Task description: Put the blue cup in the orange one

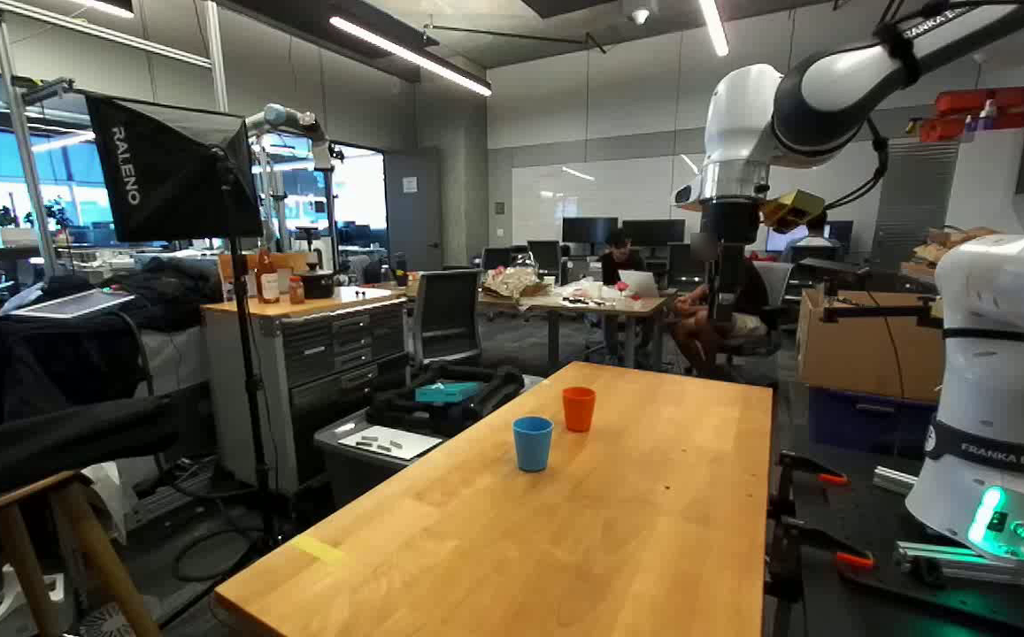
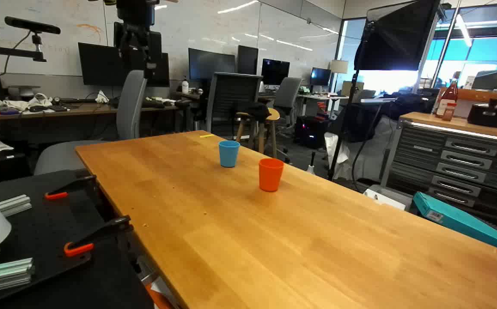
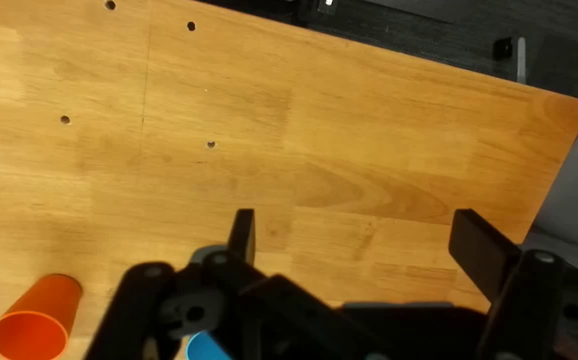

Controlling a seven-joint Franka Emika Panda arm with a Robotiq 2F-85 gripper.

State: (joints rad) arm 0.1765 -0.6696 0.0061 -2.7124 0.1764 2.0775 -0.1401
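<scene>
The blue cup (image 1: 533,444) stands upright on the wooden table, and it also shows in an exterior view (image 2: 229,154). The orange cup (image 1: 579,410) stands upright a short gap away from it, also seen in an exterior view (image 2: 270,175). In the wrist view the orange cup (image 3: 51,300) is at the lower left with its mouth visible. Only a piece of the blue cup (image 3: 205,349) shows at the bottom edge; the gripper hides the rest. My gripper (image 3: 353,215) is open and empty. It hangs high above the table in both exterior views (image 1: 722,296) (image 2: 138,56).
The wooden table (image 1: 653,513) has small holes in its top. Black clamps with orange tips (image 2: 78,249) sit beside its edge on the robot's side. A softbox lamp on a stand (image 1: 180,168) and a bin with a teal box (image 1: 447,392) stand beyond the opposite edge.
</scene>
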